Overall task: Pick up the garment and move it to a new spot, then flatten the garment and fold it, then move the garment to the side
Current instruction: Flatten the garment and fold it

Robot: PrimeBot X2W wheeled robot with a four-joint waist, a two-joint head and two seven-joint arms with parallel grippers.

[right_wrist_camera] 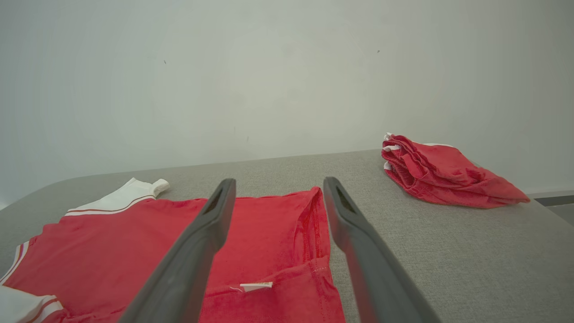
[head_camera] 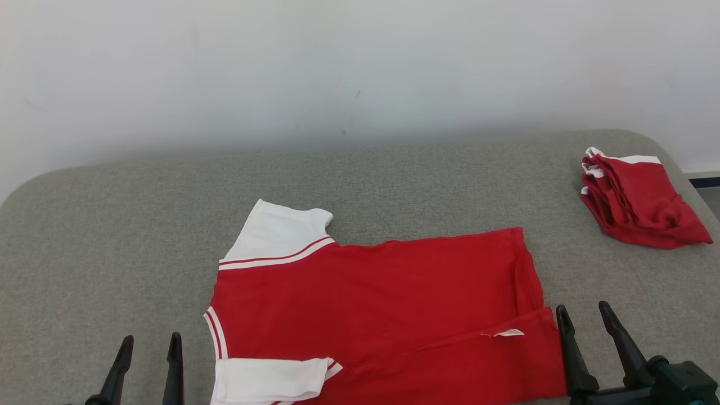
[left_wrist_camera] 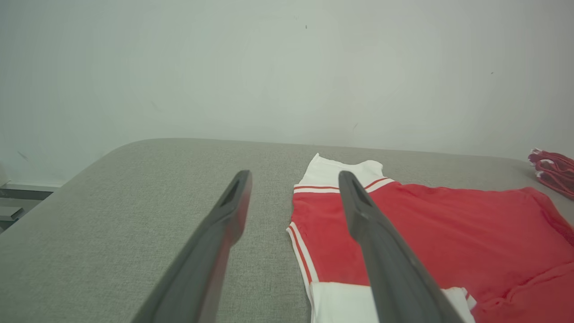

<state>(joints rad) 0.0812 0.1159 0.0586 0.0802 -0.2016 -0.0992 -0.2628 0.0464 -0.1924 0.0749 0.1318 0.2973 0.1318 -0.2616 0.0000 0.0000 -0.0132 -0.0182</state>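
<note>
Grey fabric-covered table (head_camera: 112, 225) is spread with the red, white-sleeved shirt (head_camera: 371, 304), laid flat near its front edge. A folded red bundle (head_camera: 641, 208) is kept aside, far right. The left gripper (head_camera: 152, 336) and right gripper (head_camera: 582, 306) are held empty, fingers apart, one at each shirt end, probably for the next fold.

Folded red bundle (head_camera: 641, 205) on grey table (head_camera: 112, 236) corner

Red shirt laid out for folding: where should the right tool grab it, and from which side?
Probably the hem, near its far corner, coming in from the robot's right. The red shirt lies flat and sideways, collar end to the left, so that free edge faces the open right tool.
</note>
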